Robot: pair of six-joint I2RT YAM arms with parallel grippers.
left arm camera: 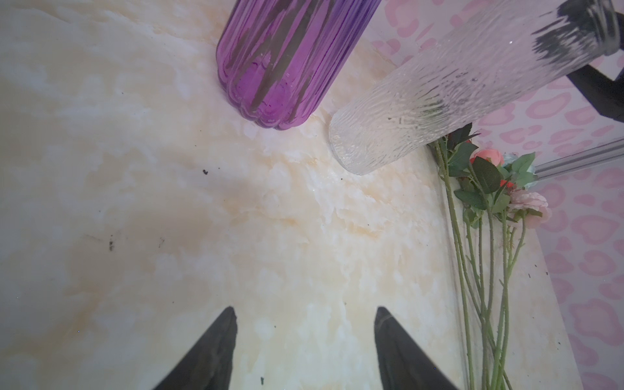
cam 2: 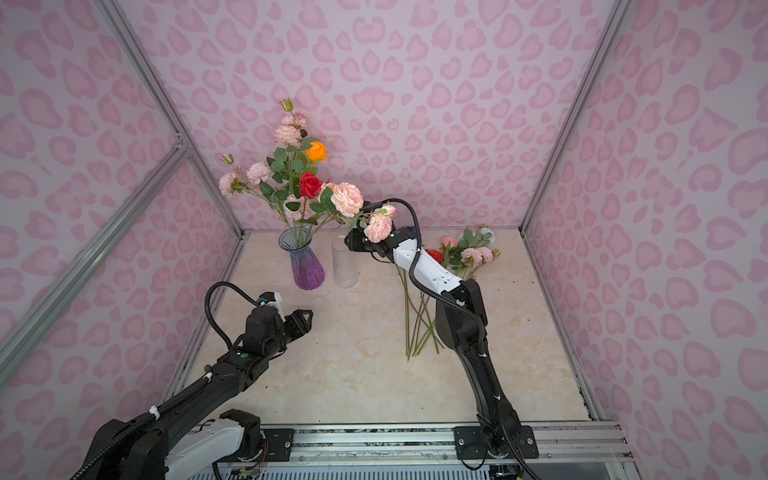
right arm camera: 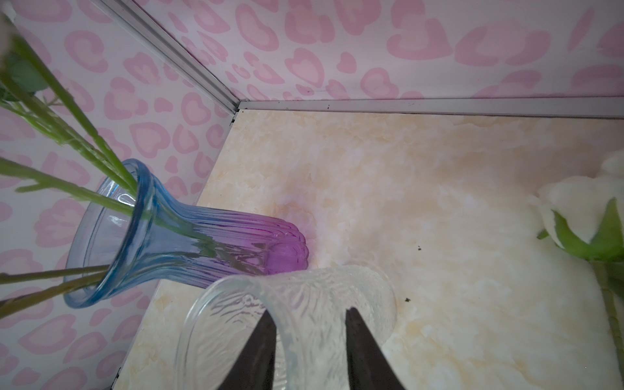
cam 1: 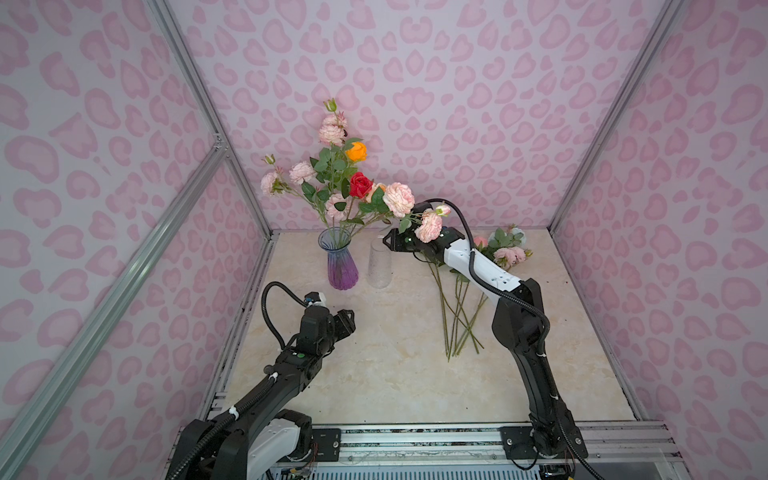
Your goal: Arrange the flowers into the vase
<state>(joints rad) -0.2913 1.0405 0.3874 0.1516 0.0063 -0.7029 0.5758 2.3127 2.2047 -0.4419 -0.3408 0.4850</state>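
Note:
The blue-to-purple ribbed vase (cam 1: 343,266) (cam 2: 306,266) (right arm camera: 162,243) stands at the back left and holds several flowers (cam 1: 361,185): pink, red and orange blooms. More flowers (cam 1: 509,253) (left arm camera: 486,189) lie on the table at the back right, with their stems (cam 1: 457,316) pointing forward. My right gripper (cam 1: 388,243) (right arm camera: 307,310) is at the rim of a clear glass vase (cam 1: 379,266) (right arm camera: 320,290). One finger is inside the mouth and one outside the wall; contact is unclear. My left gripper (cam 1: 347,322) (left arm camera: 304,309) hovers open and empty over bare table in front of the vases.
A pink bloom (cam 1: 429,227) from the bouquet droops over my right wrist. A white bloom (right arm camera: 574,209) lies at the edge of the right wrist view. Patterned walls and aluminium frame rails (cam 1: 245,174) enclose the marble table (cam 1: 395,374).

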